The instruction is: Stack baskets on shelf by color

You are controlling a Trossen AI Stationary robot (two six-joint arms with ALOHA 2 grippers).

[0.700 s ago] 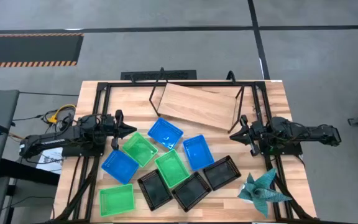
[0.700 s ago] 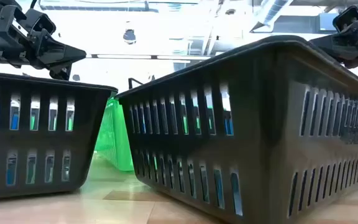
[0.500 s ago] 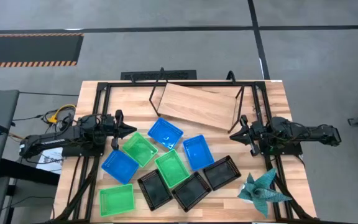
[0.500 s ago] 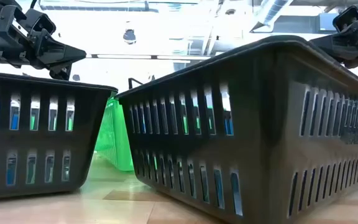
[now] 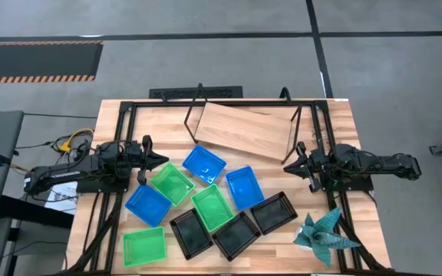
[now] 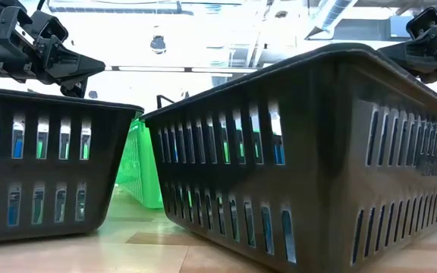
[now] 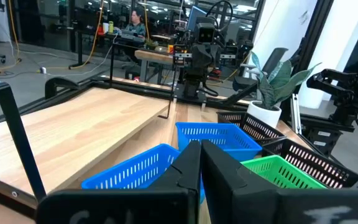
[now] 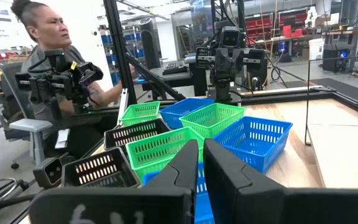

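High view: pale wooden tabletop [image 5: 113,115] on grey floor, black frame rails along its edges. Light wooden shelf board on thin black wire legs [image 5: 244,130] askew at the far middle, bare. Nearer, nine shallow plastic mesh baskets scattered loose, none stacked: three blue [image 5: 204,163], three bright green [image 5: 170,183], three black [image 5: 273,212]. Teal potted leafy plant at the near right corner. Left gripper [image 5: 163,160] held up at the left side, just beside a green basket, fingers pressed together, empty. Right gripper [image 5: 288,164] at the right side, past the shelf's right end, fingers almost together, empty.

Low view: two black basket walls [image 6: 309,152] filling the foreground, green mesh [image 6: 143,163] between; bright ceiling lights behind.

Left wrist view: closed dark fingers [image 7: 188,168] above blue baskets; workshop benches beyond.

Right wrist view: fingers [image 8: 188,165] with a slim gap; seated person [image 8: 55,81] beyond the table.
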